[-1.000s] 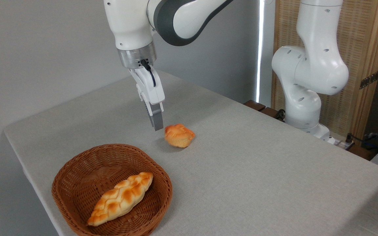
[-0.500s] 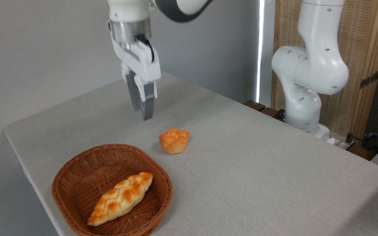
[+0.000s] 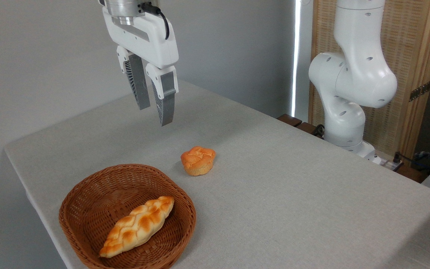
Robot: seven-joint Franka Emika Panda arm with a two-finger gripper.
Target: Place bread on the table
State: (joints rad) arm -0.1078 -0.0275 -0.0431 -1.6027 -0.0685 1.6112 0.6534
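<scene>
On the table [image 3: 274, 179], bread [image 3: 198, 160] sits upright; jaws parted above.

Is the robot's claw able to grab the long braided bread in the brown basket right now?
Probably yes. The claw hangs open and empty above the grey table, and the long braided golden loaf lies uncovered in the open-topped brown wicker basket, with nothing over it.

The bun [image 3: 198, 160] sits on the counter [image 3: 293, 194], just behind and right of the basket [image 3: 84, 194]. A loaf [image 3: 137, 226] lies in the basket. The pincer [image 3: 155, 116] hangs above, left of the bun.
</scene>
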